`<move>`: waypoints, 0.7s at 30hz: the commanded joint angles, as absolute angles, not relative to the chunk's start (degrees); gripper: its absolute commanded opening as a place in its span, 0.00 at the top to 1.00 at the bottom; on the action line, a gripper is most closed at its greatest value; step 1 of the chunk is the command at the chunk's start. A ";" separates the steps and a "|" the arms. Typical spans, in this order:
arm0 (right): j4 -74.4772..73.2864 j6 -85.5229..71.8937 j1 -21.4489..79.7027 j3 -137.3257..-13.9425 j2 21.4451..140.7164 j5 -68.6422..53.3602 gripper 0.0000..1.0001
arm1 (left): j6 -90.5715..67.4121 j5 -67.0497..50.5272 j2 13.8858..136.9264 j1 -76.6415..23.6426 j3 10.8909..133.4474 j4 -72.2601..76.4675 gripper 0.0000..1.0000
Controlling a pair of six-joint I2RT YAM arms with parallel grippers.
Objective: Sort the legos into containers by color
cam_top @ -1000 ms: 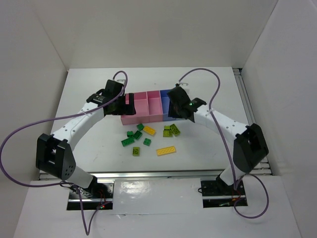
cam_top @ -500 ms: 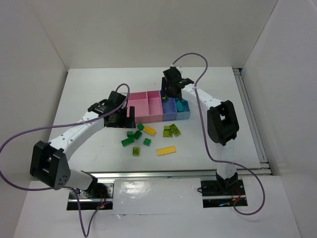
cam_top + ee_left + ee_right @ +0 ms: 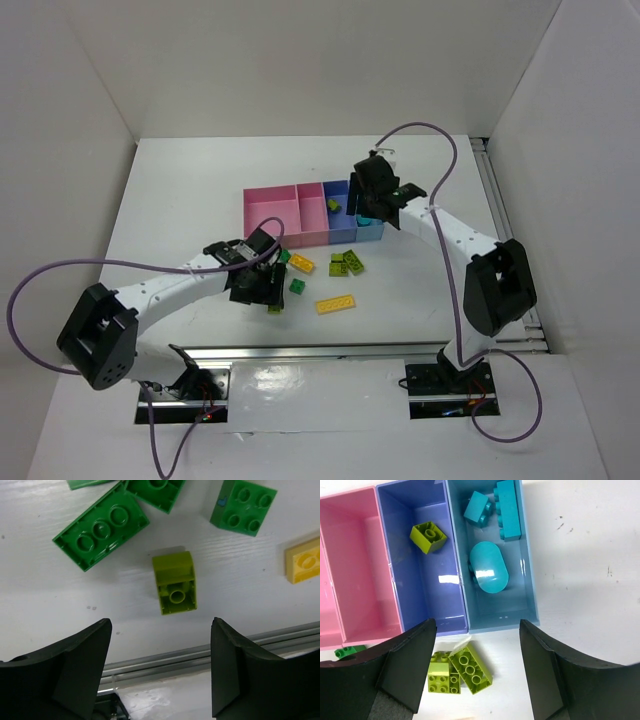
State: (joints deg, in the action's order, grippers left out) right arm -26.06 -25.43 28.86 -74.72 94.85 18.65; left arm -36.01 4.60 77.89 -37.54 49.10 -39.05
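Observation:
The containers are one tray [image 3: 262, 215]: two pink compartments [image 3: 355, 565], a purple-blue one [image 3: 437, 607] holding a lime lego [image 3: 428, 536], and a light blue one [image 3: 530, 570] holding cyan legos [image 3: 489, 573]. My right gripper [image 3: 476, 625] hovers open and empty over the tray's near right edge, also visible from above [image 3: 368, 200]. Two lime legos [image 3: 470, 667] lie just in front of the tray. My left gripper [image 3: 161, 625] is open and empty, low over a lime lego [image 3: 175, 582] near the table's front edge, with dark green legos [image 3: 101, 527] beyond it.
Loose on the table lie a yellow flat brick [image 3: 336, 304], another yellow one [image 3: 301, 264] and a dark green one [image 3: 297, 286]. A metal rail [image 3: 200, 652] runs along the near table edge just under the left gripper. White walls enclose the table.
The left arm swung from the tray's left end down to the loose legos. The right gripper opened above the tray, and a lime lego now lies in the purple-blue compartment.

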 commanded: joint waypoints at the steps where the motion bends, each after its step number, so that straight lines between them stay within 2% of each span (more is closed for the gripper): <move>1: -25.40 -26.10 29.27 -73.74 92.72 20.65 0.26 | -38.06 4.92 77.79 -38.76 48.79 -33.86 0.21; 4: -25.92 -25.58 29.27 -73.22 92.72 21.18 0.26 | -37.53 4.40 80.40 -38.76 48.25 -32.18 0.25; 8: -25.93 -25.58 29.27 -73.21 92.72 20.66 0.26 | -37.53 4.39 83.31 -39.29 48.25 -30.94 0.34; 13: -25.40 -25.58 29.27 -72.07 92.20 20.65 0.26 | -37.53 4.39 86.39 -39.29 48.25 -29.79 0.37; 15: -25.40 -25.58 29.27 -72.07 91.67 20.65 0.26 | -37.01 4.39 87.01 -39.29 48.25 -29.79 0.47; 17: -25.40 -25.58 29.27 -71.54 90.97 21.18 0.26 | -37.00 4.39 87.01 -39.29 49.39 -30.32 0.64; 21: -25.93 -25.58 28.66 -71.02 89.74 21.71 0.26 | -34.72 3.78 85.61 -39.29 52.72 -33.55 0.80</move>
